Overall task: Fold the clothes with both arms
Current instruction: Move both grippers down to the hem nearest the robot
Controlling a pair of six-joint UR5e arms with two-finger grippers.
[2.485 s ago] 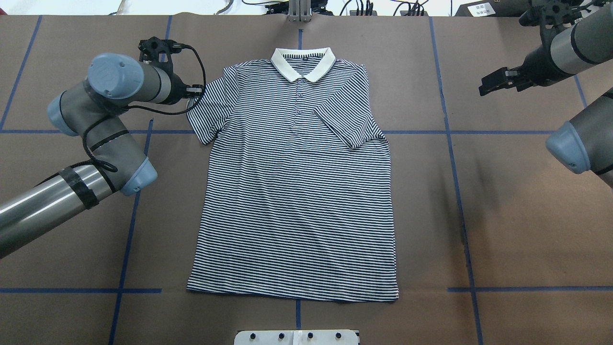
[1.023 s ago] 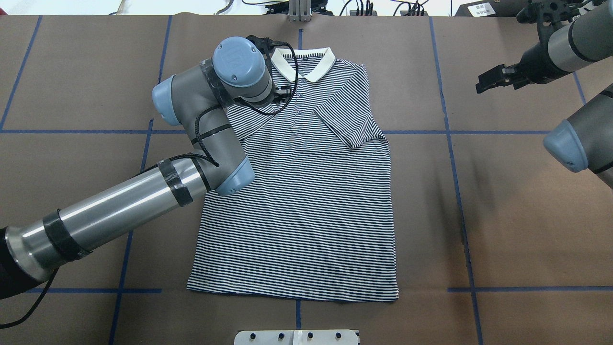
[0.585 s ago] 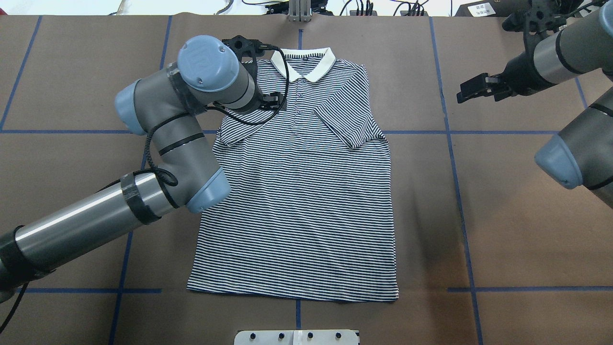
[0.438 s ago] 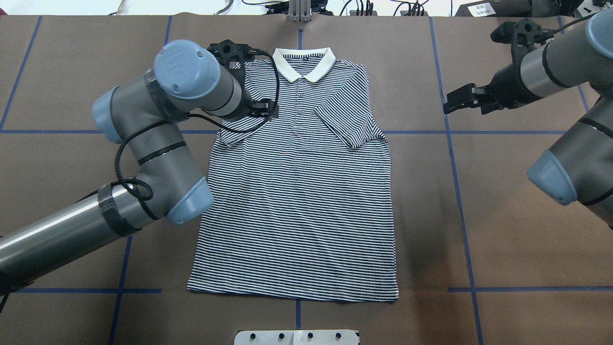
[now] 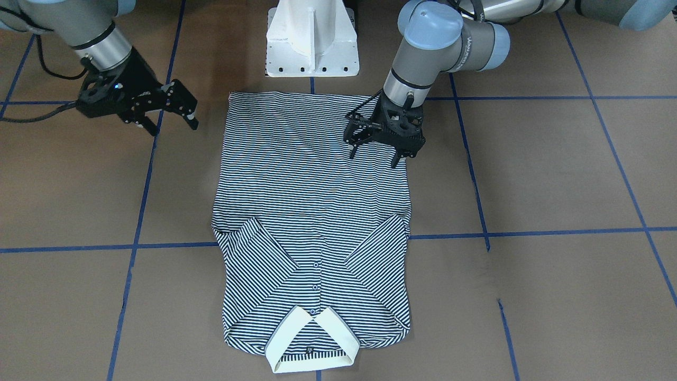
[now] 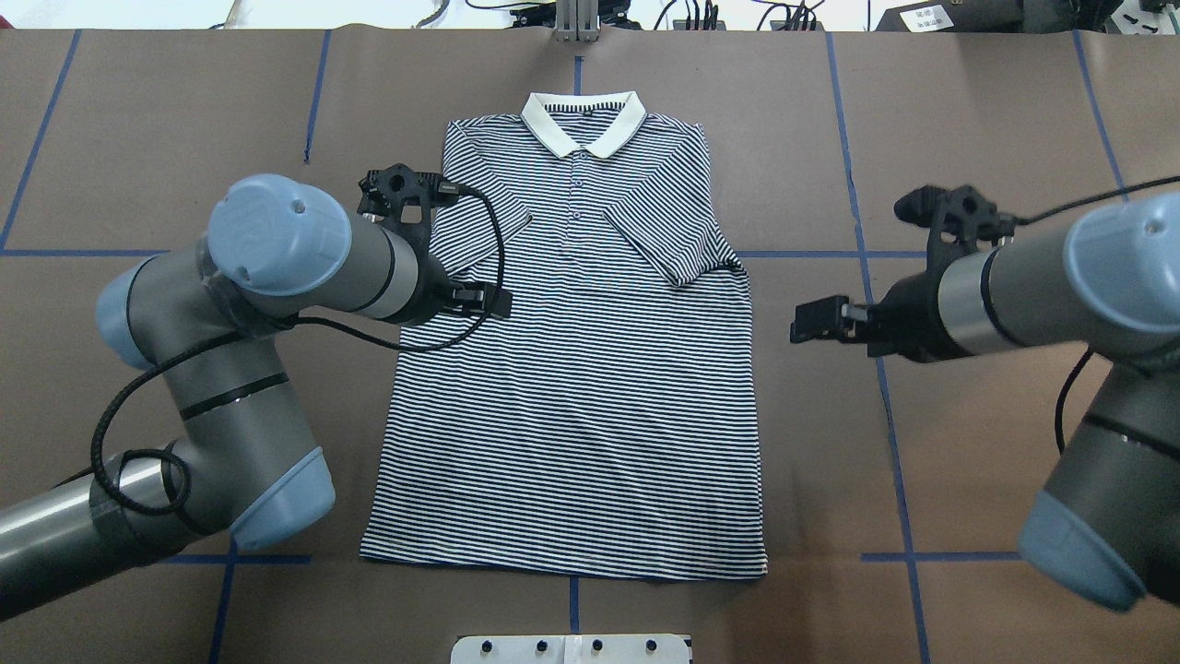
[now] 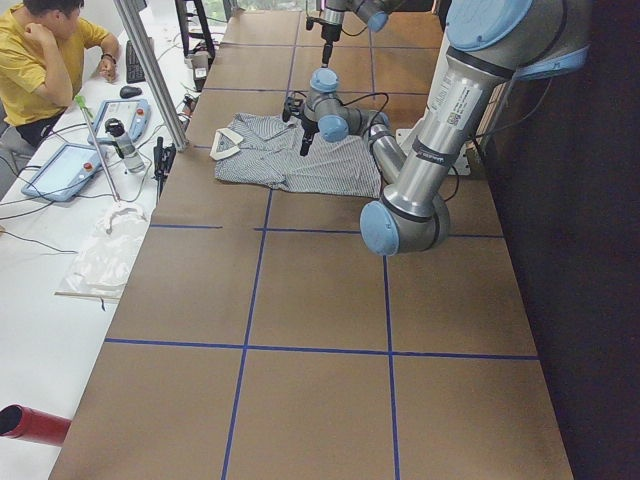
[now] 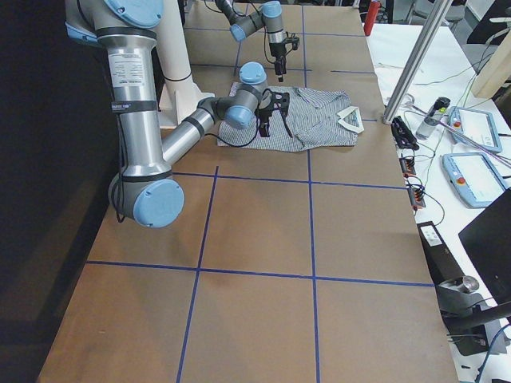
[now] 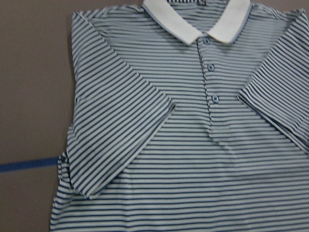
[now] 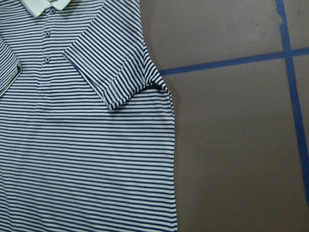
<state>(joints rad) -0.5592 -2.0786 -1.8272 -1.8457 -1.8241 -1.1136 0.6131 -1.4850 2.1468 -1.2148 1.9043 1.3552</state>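
The striped polo shirt (image 6: 590, 387) lies flat, face up, cream collar (image 6: 583, 124) at the far end. Both sleeves are folded in over the chest; it also shows in the front view (image 5: 312, 201) and in the left wrist view (image 9: 193, 169) and right wrist view (image 10: 87, 159). My left gripper (image 6: 498, 302) hovers open and empty over the shirt's left edge, mid-torso, and shows in the front view (image 5: 374, 156). My right gripper (image 6: 804, 327) is open and empty, just off the shirt's right edge over bare table, and shows in the front view (image 5: 172, 126).
The white pedestal base (image 5: 312, 37) stands at the shirt's hem end. Blue tape lines (image 6: 880, 369) cross the brown table. A metal post (image 6: 576, 23) stands beyond the collar. A person in yellow (image 7: 40, 60) sits at a side desk with tablets.
My left gripper carried the left sleeve over the chest, let it go, and pulled back along the shirt's left edge. My right arm swung in from the far right toward the shirt's right edge.
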